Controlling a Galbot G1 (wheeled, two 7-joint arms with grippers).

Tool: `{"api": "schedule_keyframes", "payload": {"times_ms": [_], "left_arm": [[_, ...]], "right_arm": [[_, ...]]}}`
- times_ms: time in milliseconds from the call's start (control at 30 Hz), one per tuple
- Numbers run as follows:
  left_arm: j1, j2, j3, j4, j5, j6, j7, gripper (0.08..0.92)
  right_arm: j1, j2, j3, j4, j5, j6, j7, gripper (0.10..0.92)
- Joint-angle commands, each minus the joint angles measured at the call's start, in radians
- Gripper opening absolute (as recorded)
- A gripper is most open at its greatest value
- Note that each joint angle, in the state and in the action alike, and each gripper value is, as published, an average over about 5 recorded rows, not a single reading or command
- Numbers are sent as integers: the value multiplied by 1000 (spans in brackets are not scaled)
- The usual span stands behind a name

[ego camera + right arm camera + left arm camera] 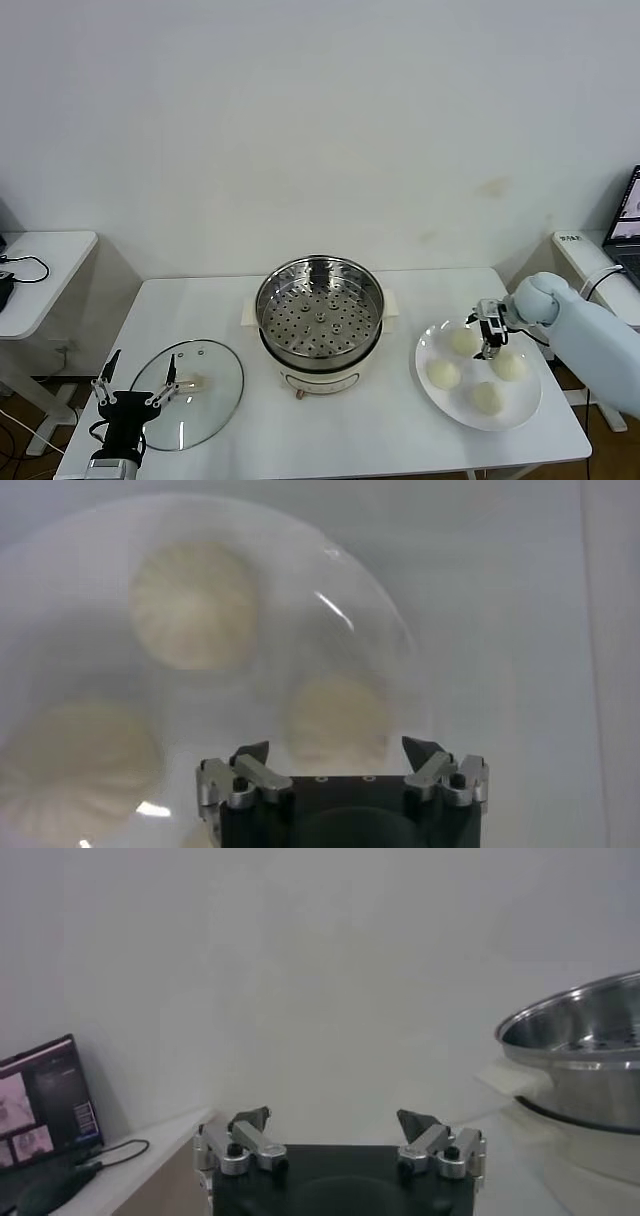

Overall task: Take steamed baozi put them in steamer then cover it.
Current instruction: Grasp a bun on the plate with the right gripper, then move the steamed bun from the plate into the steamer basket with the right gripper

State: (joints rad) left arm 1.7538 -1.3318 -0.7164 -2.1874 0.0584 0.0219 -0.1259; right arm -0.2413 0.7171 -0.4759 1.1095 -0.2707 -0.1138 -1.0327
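Four white baozi lie on a flat white plate [521, 407] at the table's right: one at the back [463, 341], one on the left [443, 374], one on the right [510, 365] and one at the front [487, 397]. My right gripper [490, 336] hovers open just above the plate's back part. In the right wrist view it [338, 752] is open with one baozi [338, 718] between its fingertips, and two more [195, 605] [75, 770] lie beyond on the plate [300, 575]. The steel steamer [320, 308] stands empty at the table's middle. The glass cover [200, 395] lies flat at the left. My left gripper [135, 386] is open and empty beside the cover.
The left wrist view shows the left gripper [335, 1123] open, the steamer's rim [585, 1038] off to one side and a dark screen [40, 1110]. A small side table [45, 265] with cables stands at the left. A laptop [628, 215] sits at the right edge.
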Motion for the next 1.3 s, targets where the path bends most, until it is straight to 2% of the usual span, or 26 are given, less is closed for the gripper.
{"api": "schedule_keyframes", "payload": {"times_ms": [33, 300, 667, 1067, 1300], "left_arm": [[0, -3, -2, 0, 2, -2, -2, 823], [5, -5, -3, -2, 4, -5, -5, 823], [3, -7, -1, -2, 3, -9, -9, 823], [1, -3, -4, 2, -5, -11, -12, 823], [-4, 4, 5, 15, -12, -9, -13, 823]], "right_arm": [[31, 30, -45, -41, -8, 6, -11, 810], [38, 41, -51, -47, -6, 4, -11, 710], [79, 8, -99, -3, 18, 2, -40, 655], [301, -90, -233, 128, 193, -33, -61, 636], [543, -59, -359, 162, 328, -65, -65, 636]]}}
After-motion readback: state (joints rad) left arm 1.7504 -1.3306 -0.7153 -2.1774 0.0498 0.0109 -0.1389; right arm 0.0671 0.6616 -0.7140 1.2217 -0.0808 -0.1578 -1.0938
